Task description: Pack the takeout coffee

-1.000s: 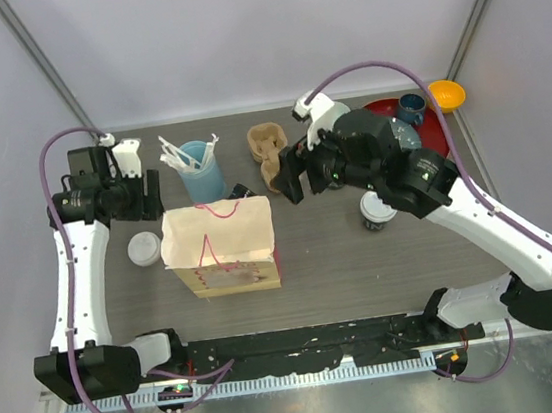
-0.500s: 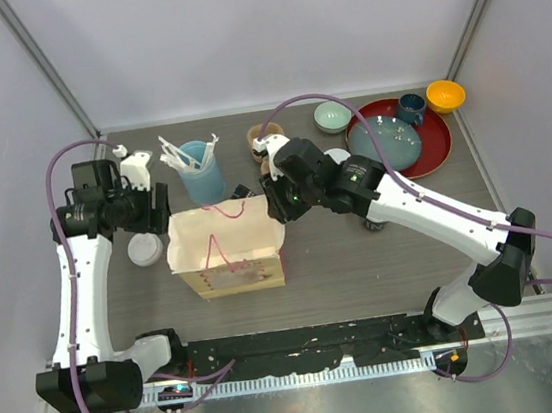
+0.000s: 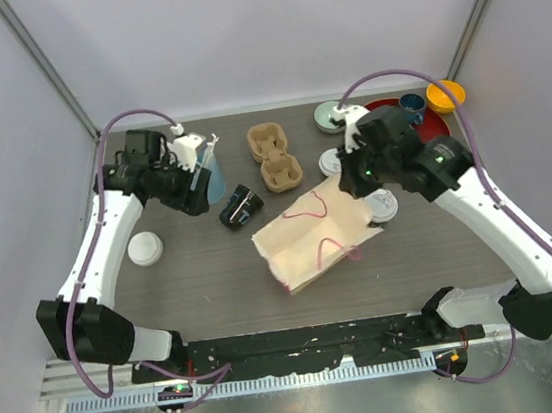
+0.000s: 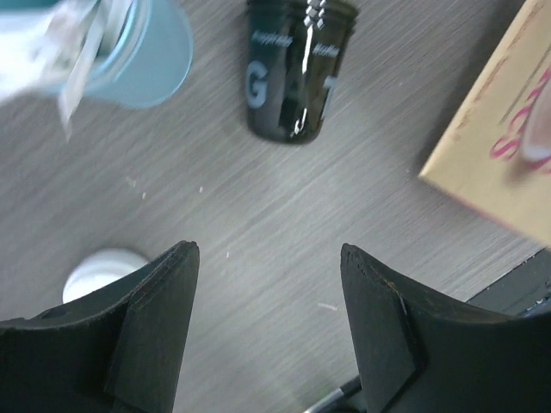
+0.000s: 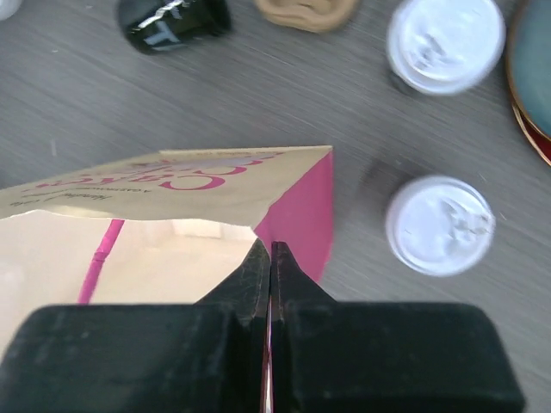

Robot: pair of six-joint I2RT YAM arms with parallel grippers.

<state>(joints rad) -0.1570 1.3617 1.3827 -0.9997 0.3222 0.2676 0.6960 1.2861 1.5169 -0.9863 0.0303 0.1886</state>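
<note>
While my right gripper (image 5: 271,258) pinches the paper bag (image 5: 129,194), left gripper (image 4: 267,258) released, I'd grip either light, crushable coffee cup (image 5: 439,225) gently mid-wall.

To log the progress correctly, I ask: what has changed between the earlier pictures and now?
The right gripper shut on the paper bag and pulled it rightward, turned, toward the two lidded coffee cups. The left gripper, open, swung right, near the lying black cup. The lidded cups, loose white lid and cup carrier stayed.
</note>
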